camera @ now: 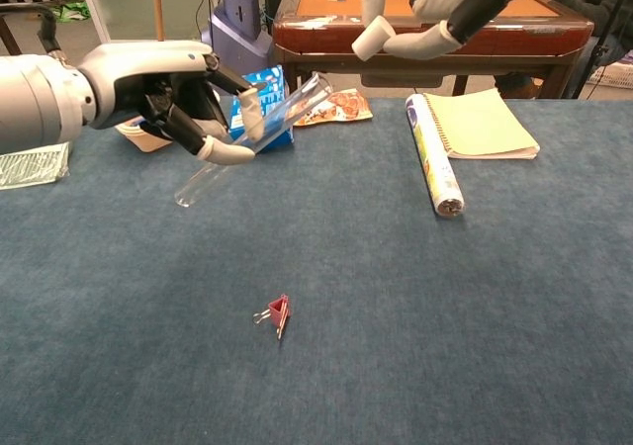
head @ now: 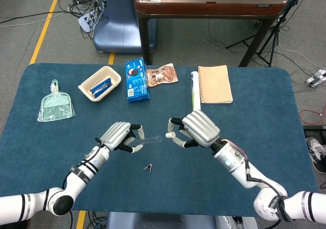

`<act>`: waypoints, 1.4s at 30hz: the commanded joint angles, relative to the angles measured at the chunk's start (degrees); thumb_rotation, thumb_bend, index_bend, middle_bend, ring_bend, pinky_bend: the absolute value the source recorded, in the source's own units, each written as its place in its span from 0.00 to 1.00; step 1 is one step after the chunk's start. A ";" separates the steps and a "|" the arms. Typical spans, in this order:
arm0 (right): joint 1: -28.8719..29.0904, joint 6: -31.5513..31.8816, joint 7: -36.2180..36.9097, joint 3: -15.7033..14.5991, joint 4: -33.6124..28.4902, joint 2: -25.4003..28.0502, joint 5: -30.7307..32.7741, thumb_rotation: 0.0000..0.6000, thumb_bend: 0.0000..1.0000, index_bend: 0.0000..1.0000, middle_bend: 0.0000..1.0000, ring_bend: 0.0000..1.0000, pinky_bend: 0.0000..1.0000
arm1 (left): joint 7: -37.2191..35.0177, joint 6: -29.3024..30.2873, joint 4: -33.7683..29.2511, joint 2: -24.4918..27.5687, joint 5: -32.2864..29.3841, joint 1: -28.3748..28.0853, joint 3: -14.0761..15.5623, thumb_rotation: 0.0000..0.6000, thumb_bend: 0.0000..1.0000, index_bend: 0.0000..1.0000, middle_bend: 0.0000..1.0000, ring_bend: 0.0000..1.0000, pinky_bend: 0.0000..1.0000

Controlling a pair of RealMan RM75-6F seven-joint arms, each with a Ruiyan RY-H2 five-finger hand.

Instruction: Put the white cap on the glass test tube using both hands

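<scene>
The left hand [camera: 168,94] grips the tilted test tube [camera: 252,140]; the right hand [head: 196,129] pinches the white cap [camera: 373,40]. Only the chest view shows the tube's open mouth.

Both the left hand [head: 119,136] and right hand [head: 196,129] have ribbed silver backs, black-jointed white-tipped fingers and white forearms.

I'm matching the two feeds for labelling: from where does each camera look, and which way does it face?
Head view: high above the robot, looking down on the blue table; shows both forearms, the left hand holding the clear glass test tube, and the right hand.
Chest view: at chest height, above the table, looking forward across it; shows the left hand and part of the right hand.
Shared: both hands, the tube, the small red binder clip.
</scene>
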 commanded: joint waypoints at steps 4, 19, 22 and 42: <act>0.25 -0.02 0.24 -0.28 0.19 -0.93 -0.14 1.00 0.39 0.65 1.00 1.00 1.00 | -0.73 0.38 -0.34 -0.13 0.17 -0.17 -0.01 1.00 0.26 0.64 1.00 0.99 1.00; 1.11 -0.41 0.40 -0.17 0.55 -1.77 0.06 1.00 0.39 0.65 1.00 1.00 1.00 | -0.94 0.91 -0.45 -0.28 0.14 -0.91 0.22 1.00 0.26 0.64 1.00 0.99 1.00; 1.45 -0.73 -0.16 -0.30 0.90 -2.08 0.11 1.00 0.39 0.65 1.00 1.00 1.00 | -1.12 1.07 -0.62 -0.11 0.18 -0.90 0.22 1.00 0.26 0.64 1.00 0.99 1.00; 3.07 -1.50 -0.99 -0.49 2.91 -5.10 0.98 1.00 0.39 0.65 1.00 1.00 1.00 | -1.22 0.77 -0.74 0.28 -0.02 -1.85 0.36 1.00 0.26 0.65 1.00 0.99 1.00</act>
